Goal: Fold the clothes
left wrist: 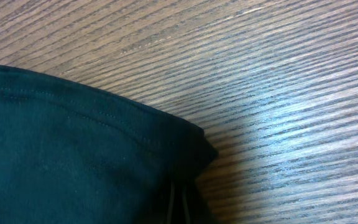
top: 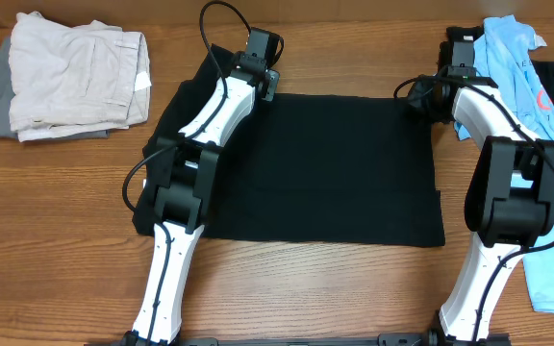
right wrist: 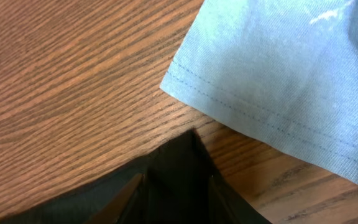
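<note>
A wooden counter seen from above, with a black shirt spread flat as a wide rectangle in the middle, between two white robot arms. The left tool sits at the shirt's far left corner, closed tight, with the stitched hem bunched into it in the wrist view. The right tool sits at the far right corner; the wrist view shows a peak of black cloth standing between its fingers, but whether they clamp it cannot be told. A light blue polo lies along the right edge, just beside that corner, not touching it. A pile of pale folded clothes rests at the far left.
</note>
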You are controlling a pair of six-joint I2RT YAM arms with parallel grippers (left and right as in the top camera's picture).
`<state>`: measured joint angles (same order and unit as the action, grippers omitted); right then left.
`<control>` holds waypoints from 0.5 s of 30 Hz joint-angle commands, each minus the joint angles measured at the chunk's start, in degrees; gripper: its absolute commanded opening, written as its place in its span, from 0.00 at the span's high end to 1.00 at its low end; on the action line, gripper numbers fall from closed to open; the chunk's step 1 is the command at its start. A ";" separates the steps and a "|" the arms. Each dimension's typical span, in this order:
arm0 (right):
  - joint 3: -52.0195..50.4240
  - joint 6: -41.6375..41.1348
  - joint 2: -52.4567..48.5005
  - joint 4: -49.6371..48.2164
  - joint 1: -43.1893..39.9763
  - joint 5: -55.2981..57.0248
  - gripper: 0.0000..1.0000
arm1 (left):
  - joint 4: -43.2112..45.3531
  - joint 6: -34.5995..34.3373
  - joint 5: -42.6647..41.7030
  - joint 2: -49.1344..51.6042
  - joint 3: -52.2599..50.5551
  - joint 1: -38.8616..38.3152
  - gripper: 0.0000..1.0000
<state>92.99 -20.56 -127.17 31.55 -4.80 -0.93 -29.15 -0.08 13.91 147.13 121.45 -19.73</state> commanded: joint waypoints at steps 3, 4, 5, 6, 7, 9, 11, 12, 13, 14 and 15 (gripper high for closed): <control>0.63 0.35 -1.09 -0.04 -0.02 2.84 0.57 | -1.68 -0.83 -3.48 1.64 -1.03 -0.02 0.94; 0.61 0.37 -1.11 -0.15 -0.02 3.04 0.57 | -1.64 -0.83 -3.48 1.64 -1.03 -0.02 0.94; 0.61 0.37 -1.14 -0.22 -0.02 3.04 0.57 | -1.57 -0.83 -3.48 1.64 -1.03 -0.02 0.94; 0.63 0.37 -1.18 -0.31 -0.02 3.02 0.57 | -1.49 -0.83 -3.48 1.64 -1.03 -0.02 0.94; 0.63 0.35 -1.22 -0.42 -0.02 3.02 0.57 | -1.42 -0.83 -3.48 1.64 -1.03 -0.02 0.94; 0.63 0.35 -1.62 -0.66 -0.02 3.02 0.59 | -1.20 -0.83 -3.48 1.64 -1.03 -0.02 0.94; 0.61 0.35 -2.34 -0.72 0.02 3.04 0.62 | -1.03 -0.85 -3.50 1.64 -1.03 -0.02 0.94; 0.61 0.35 -2.80 -0.81 0.02 3.02 0.62 | -1.01 -0.83 -3.50 1.64 -1.03 -0.02 0.94; 0.61 0.35 -3.15 -0.79 0.04 3.04 0.63 | -1.03 -0.83 -3.48 1.64 -1.03 -0.02 0.94; 0.61 0.35 -3.58 -0.76 0.09 3.32 0.64 | -1.03 -0.83 -3.48 1.64 -1.03 -0.02 0.94; 0.63 0.35 -3.76 -0.70 0.09 3.48 0.66 | -1.03 -0.83 -3.48 1.64 -1.03 -0.02 0.94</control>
<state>93.17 -20.29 -128.70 30.70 -4.78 1.54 -29.08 -0.08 13.89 147.13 121.45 -19.73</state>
